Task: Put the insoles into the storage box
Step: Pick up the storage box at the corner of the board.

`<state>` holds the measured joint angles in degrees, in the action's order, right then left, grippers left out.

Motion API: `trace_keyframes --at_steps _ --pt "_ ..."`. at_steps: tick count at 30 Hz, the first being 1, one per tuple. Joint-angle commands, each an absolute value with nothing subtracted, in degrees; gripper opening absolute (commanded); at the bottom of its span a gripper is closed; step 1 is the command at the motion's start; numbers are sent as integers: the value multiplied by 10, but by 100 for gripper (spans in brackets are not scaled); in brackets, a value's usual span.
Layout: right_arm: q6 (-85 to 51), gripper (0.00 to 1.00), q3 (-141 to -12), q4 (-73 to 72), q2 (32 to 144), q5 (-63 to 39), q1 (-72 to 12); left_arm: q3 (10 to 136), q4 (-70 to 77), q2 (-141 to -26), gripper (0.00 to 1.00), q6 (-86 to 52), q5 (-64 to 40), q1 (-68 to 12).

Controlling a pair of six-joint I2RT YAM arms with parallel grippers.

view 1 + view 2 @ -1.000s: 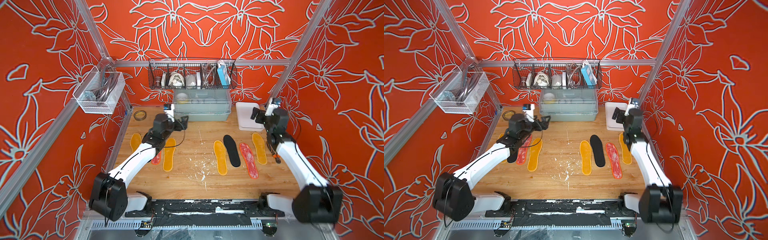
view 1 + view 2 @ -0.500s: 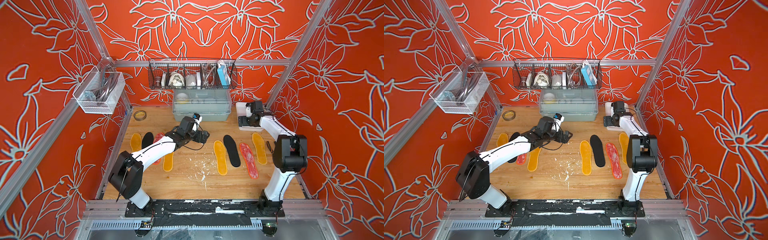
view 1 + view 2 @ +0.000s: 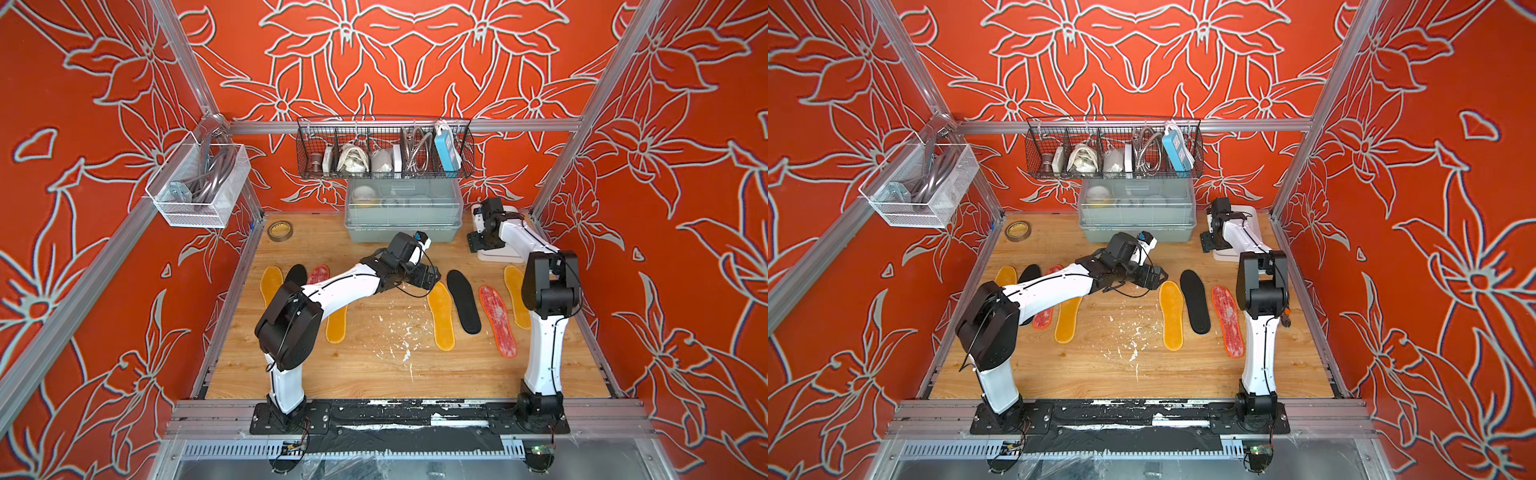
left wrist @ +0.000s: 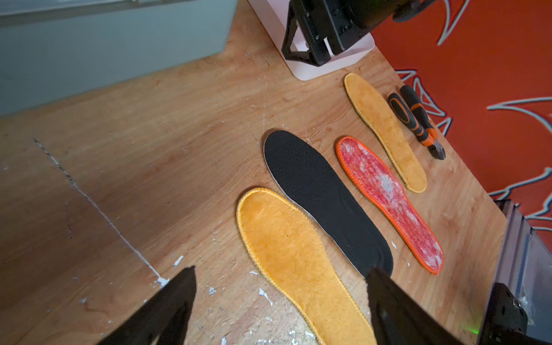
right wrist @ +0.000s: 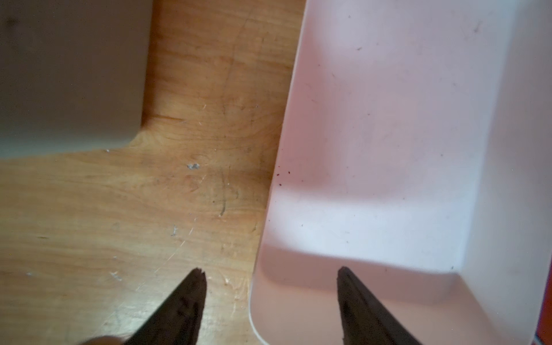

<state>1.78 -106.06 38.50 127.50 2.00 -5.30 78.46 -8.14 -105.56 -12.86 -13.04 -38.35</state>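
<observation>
Two rows of insoles lie flat on the wooden table. The right row is an amber insole (image 3: 441,318) (image 4: 292,254), a black one (image 3: 464,301) (image 4: 322,191), a red-and-white one (image 3: 497,320) (image 4: 388,197) and another amber one (image 3: 515,297) (image 4: 385,131). In the left row, amber (image 3: 271,282), black (image 3: 296,274), red (image 3: 318,272) and amber (image 3: 336,328) insoles lie partly under my left arm. My left gripper (image 3: 428,279) (image 4: 280,269) is open, low over the toe end of the first amber insole. My right gripper (image 3: 478,245) (image 5: 270,269) is open astride the left rim of the empty white storage box (image 3: 496,254) (image 5: 388,149).
A grey-green lidded bin (image 3: 403,212) stands at the back, close to the box. Orange-handled pliers (image 4: 415,119) lie by the right wall. A tape roll (image 3: 279,230) sits back left. A wire basket (image 3: 384,149) hangs above the bin, and a mesh basket (image 3: 199,187) hangs on the left wall.
My left gripper has swung right, from the left row to the amber insole in the right row. My right gripper has come down onto the box's left rim and its jaws have narrowed.
</observation>
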Motion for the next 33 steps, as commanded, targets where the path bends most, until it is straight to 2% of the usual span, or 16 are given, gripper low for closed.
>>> trace_keyframes --at_steps 1,10,12,15,16,20,27,33 --pt "22 63 -1084 421 1298 38 -55 796 -85 -1061 88 -129 -137 -389" --pt "24 34 -1121 437 1335 40 -55 784 -85 -1054 87 -137 -133 -392" --pt "24 30 -1121 438 1335 39 -55 786 -95 -1052 86 -137 -132 -393" --pt "22 11 -1126 444 1335 39 -55 777 -99 -1041 86 -139 -127 -393" --pt "20 8 -1128 446 1334 37 -55 771 -98 -1033 86 -141 -124 -393" --pt "9 0 -1132 459 1324 32 -55 750 -94 -994 86 -146 -111 -393" --pt "-38 0 -1129 512 1256 50 -59 692 -102 -883 87 -156 -71 -392" --pt "-91 0 -1036 534 1130 67 -78 574 -98 -746 87 -165 -13 -390"
